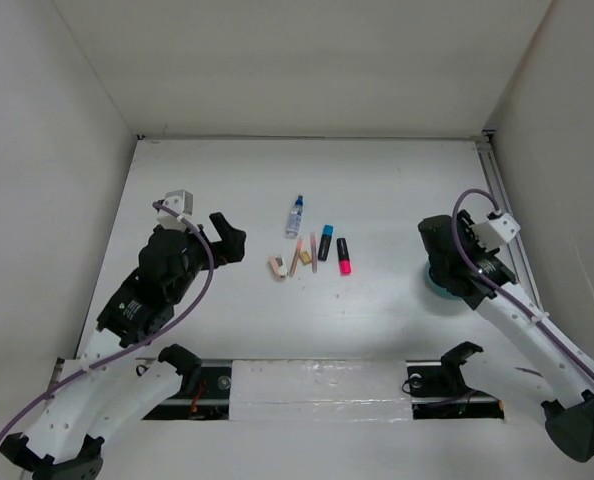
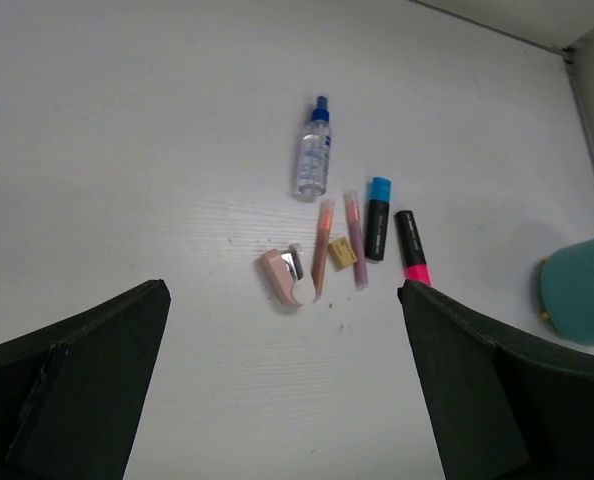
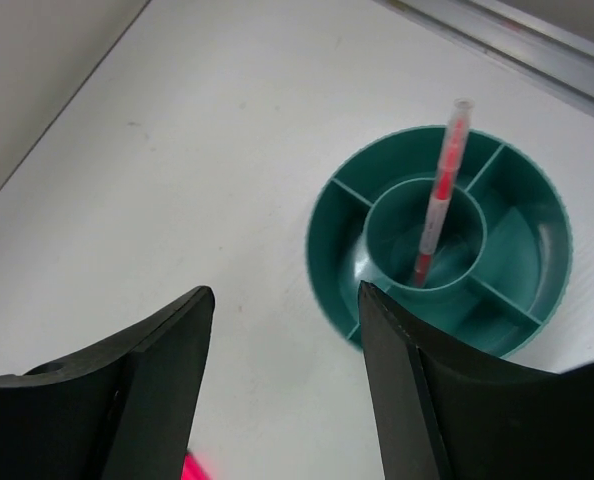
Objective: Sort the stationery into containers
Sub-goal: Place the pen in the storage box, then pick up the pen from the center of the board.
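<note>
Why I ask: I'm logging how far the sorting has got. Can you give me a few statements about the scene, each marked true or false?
A pencil stands in the centre compartment of the cup. True.
The pink highlighter is in the cup. False: it lies on the table beside the blue highlighter.
The left gripper is open and empty. True.
The bottle stands upright. False: it lies on its side.
The right gripper grips the pencil. False: its jaws are apart, with nothing between them.
</note>
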You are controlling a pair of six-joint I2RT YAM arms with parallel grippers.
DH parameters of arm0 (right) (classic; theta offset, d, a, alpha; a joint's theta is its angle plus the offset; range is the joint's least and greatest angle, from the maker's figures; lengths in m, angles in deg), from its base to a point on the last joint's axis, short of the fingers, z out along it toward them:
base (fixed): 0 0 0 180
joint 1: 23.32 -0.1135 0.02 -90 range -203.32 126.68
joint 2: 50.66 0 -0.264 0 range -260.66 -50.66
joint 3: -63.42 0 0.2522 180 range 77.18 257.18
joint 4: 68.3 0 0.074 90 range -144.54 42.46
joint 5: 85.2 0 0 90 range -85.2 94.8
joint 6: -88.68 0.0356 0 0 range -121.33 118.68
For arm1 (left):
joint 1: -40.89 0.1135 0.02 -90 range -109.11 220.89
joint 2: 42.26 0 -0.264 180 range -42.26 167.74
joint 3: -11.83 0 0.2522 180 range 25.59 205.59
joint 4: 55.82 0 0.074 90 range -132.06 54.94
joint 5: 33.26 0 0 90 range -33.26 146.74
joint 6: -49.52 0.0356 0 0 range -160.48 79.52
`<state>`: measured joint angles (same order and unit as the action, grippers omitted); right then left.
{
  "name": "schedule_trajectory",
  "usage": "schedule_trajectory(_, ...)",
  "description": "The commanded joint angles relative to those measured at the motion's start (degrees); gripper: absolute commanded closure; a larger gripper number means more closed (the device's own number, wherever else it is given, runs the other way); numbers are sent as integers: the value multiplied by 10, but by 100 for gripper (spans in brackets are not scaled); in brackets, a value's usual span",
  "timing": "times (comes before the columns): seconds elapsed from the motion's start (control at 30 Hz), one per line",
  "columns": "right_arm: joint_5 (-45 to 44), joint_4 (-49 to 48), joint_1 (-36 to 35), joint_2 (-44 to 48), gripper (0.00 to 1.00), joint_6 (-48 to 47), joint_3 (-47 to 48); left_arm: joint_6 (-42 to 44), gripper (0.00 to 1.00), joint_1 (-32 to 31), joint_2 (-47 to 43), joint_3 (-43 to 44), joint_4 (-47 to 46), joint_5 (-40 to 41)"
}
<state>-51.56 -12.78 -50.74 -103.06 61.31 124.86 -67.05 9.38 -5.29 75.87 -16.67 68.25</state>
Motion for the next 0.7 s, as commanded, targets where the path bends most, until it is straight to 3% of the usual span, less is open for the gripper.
schedule_trajectory(0.0,-26,31,-39,2,34,10,46,-30,0,-1,26,13,19,70)
schedule_trajectory(0.2,-11,-55,-131,-53,28,-103,86,-35,0,-1,27,18,19,76)
schedule_trajectory(0.27,58,-105,-131,-116,28,-171,112,-35,0,-1,27,18,19,81)
schedule_trajectory(0.53,230,-150,-165,-366,28,-247,317,-78,0,-1,58,25,60,149)
schedule_trajectory(0.67,281,-138,-188,-486,37,-267,422,-99,0,-1,73,35,87,191)
